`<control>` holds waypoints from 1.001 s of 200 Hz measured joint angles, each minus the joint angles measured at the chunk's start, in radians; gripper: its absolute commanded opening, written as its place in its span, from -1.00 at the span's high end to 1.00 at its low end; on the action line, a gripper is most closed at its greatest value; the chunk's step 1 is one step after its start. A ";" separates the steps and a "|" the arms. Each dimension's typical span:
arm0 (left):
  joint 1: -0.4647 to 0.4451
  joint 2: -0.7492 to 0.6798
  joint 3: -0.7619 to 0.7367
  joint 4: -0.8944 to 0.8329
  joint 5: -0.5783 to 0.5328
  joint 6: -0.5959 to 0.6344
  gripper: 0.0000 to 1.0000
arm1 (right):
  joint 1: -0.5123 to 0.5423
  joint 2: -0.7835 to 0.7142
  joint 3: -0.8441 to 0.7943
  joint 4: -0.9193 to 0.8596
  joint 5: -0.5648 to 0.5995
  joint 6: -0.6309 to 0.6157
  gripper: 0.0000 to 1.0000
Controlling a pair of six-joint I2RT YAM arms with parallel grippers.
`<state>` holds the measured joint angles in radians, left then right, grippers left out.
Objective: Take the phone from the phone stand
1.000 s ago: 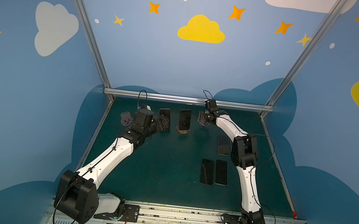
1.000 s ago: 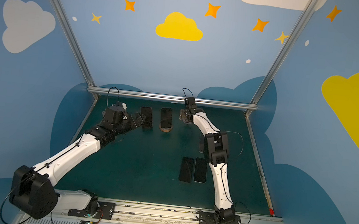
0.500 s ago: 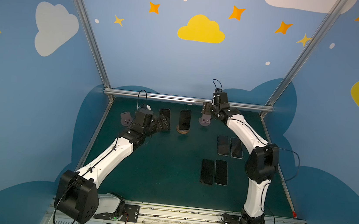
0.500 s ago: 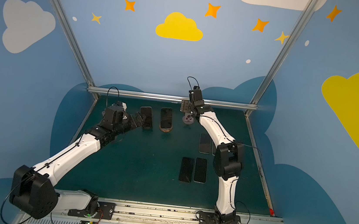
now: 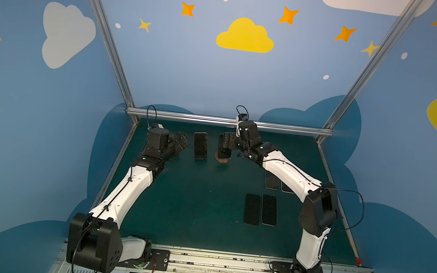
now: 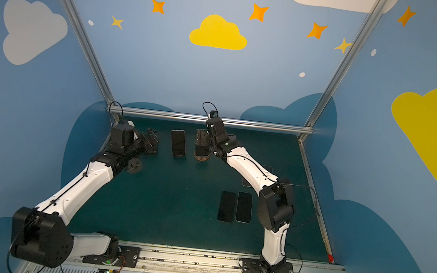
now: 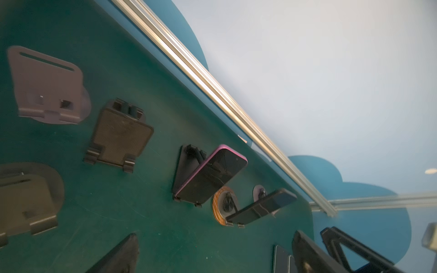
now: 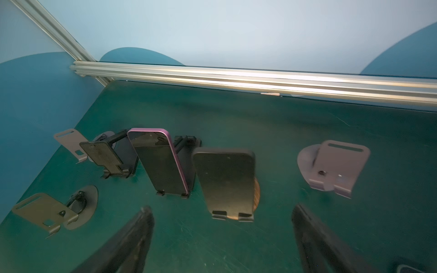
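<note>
my right wrist view shows my right gripper [image 8: 222,209] with its fingers [image 8: 132,236] apart and nothing between them, facing the dark phone [image 8: 224,179] that leans in the wood-based stand [image 8: 257,193] at the back of the tabletop [image 8: 307,130], while in both top views that gripper partly covers it. just beside it a pink-edged phone [image 8: 158,160] with a dark screen leans on a black stand [image 8: 188,140]. my left gripper [image 5: 182,141] hangs wide open near that one, empty.
</note>
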<state>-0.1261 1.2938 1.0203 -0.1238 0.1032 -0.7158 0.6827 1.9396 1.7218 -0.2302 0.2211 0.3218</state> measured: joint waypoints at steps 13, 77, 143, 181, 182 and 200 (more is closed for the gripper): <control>0.009 0.000 0.000 0.010 0.011 0.001 -0.99 | 0.001 0.042 0.054 -0.003 0.016 -0.008 -0.83; 0.047 0.002 0.000 0.042 0.096 -0.014 -0.99 | 0.000 0.224 0.278 -0.076 0.069 -0.028 -0.87; 0.061 0.005 -0.003 0.083 0.167 -0.036 -0.99 | 0.000 0.313 0.375 -0.111 0.066 -0.030 -0.88; 0.066 0.016 -0.003 0.092 0.188 -0.045 -0.99 | 0.000 0.338 0.380 -0.126 0.067 -0.012 -0.87; 0.067 0.016 -0.004 0.092 0.190 -0.045 -0.99 | 0.000 0.338 0.380 -0.126 0.067 -0.012 -0.87; 0.072 0.021 -0.004 0.097 0.203 -0.052 -0.99 | -0.001 0.343 0.380 -0.127 0.066 -0.005 -0.87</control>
<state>-0.0544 1.3144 1.0164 -0.0269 0.3061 -0.7681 0.6819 2.2822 2.1021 -0.3573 0.2874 0.3168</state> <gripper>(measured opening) 0.996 0.937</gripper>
